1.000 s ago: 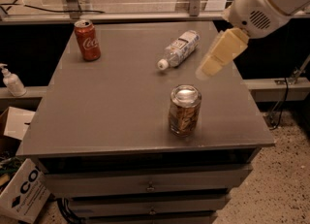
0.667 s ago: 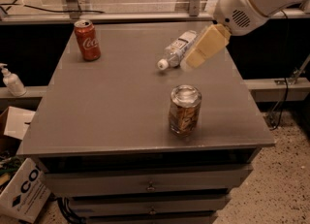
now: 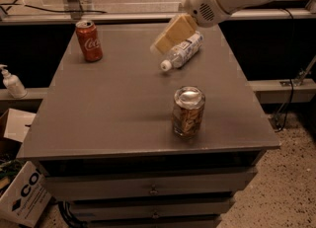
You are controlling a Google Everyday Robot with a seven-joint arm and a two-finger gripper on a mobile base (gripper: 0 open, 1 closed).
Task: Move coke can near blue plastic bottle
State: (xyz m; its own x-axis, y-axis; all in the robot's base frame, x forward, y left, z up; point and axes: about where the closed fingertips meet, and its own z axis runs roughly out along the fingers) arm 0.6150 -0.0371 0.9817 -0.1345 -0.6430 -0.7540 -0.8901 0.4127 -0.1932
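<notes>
Beside bottle hangs claw; can reads Coca-Cola.

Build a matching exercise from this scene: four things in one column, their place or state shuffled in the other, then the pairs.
1. coke can
2. blue plastic bottle
3. glass jar
4. end effector

A. lying on its side, far half of the table
B. in the air, just left of the bottle
C. upright, far left corner
D. upright, near the front edge

Pairs: 1-C, 2-A, 3-D, 4-B
</notes>
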